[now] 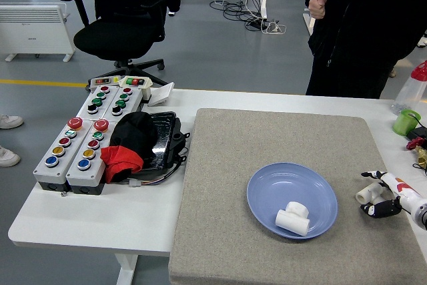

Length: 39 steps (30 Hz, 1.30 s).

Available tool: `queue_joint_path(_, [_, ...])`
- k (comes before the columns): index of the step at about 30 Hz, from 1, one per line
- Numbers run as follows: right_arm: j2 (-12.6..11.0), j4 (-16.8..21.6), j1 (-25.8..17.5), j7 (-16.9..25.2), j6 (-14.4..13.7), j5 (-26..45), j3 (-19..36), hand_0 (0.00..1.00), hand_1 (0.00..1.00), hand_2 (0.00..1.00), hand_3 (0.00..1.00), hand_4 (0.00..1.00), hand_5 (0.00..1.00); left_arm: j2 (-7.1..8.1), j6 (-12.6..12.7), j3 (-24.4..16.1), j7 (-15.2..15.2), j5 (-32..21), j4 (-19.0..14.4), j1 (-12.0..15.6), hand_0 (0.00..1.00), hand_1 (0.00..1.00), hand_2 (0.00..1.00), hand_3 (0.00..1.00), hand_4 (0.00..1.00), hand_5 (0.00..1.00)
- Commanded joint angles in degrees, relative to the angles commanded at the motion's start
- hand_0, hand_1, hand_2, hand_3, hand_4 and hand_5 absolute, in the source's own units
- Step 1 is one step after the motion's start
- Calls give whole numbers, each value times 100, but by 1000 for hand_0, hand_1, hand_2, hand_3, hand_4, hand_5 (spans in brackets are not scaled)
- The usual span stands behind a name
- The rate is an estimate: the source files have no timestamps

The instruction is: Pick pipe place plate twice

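Observation:
A blue plate (pixel 267 191) lies on the grey mat, right of its middle. A white pipe fitting (pixel 293 219) lies on its side in the plate's near part. A second small white pipe piece (pixel 363 195) stands on the mat right of the plate. My right hand (pixel 373 193) comes in from the right edge. Its forefinger is just behind this piece and its thumb just in front. The fingers are spread and I cannot tell whether they touch it. The left hand is out of view.
A grey mat (pixel 267 138) covers the table's right half. Two button boxes (pixel 87 141) and a black tray with black and red cloth (pixel 137 145) sit at the left. A green cup (pixel 406 123) stands far right. A person (pixel 363 25) stands behind the table, hands off it.

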Motion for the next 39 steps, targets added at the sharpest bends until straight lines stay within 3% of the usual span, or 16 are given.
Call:
queue_joint_path(1, [6, -47, 14, 43, -62, -19, -26, 765, 749, 770, 790, 707, 238, -1, 2, 3, -3, -5, 1, -1, 653, 633, 637, 553, 392, 998])
queue_joint_path(6, [30, -198, 32, 111, -283, -26, -80, 765, 749, 770, 790, 707, 238, -8, 6, 25, -15, -33, 6, -1, 653, 633, 637, 553, 392, 998])
queue_joint_path(7, [33, -209, 31, 119, -302, -27, -78, 454, 545, 591, 708, 510, 109, -9, 7, 25, -16, -34, 6, 0, 653, 633, 637, 554, 393, 998])
queue_joint_path(12, [31, -254, 28, 175, -389, 26, -85, 454, 545, 591, 708, 510, 109, -16, -3, 17, -23, -10, 10, -1, 653, 633, 637, 554, 393, 998])
queue_joint_path(13, [30, -254, 27, 180, -397, 28, -85, 354, 469, 552, 662, 483, 115, -17, -3, 15, -23, -8, 10, -1, 653, 633, 637, 553, 393, 998])
queue_joint_path(25, [-7, 173, 28, 323, -648, 54, -199, 347, 462, 544, 635, 453, 115, -15, -11, 18, -24, 0, 11, -5, 653, 634, 637, 553, 394, 998])
queue_joint_path(31, [-82, 824, 278, 306, -617, -19, -816, 347, 462, 543, 628, 443, 125, -5, -15, 15, -17, 8, 8, 1, 653, 634, 637, 553, 393, 998])
queue_joint_path(39, [102, 1362, 760, 283, -554, 100, -1661, 357, 474, 543, 629, 448, 129, -2, -21, 22, 7, 0, -6, 18, 653, 634, 637, 553, 394, 998])
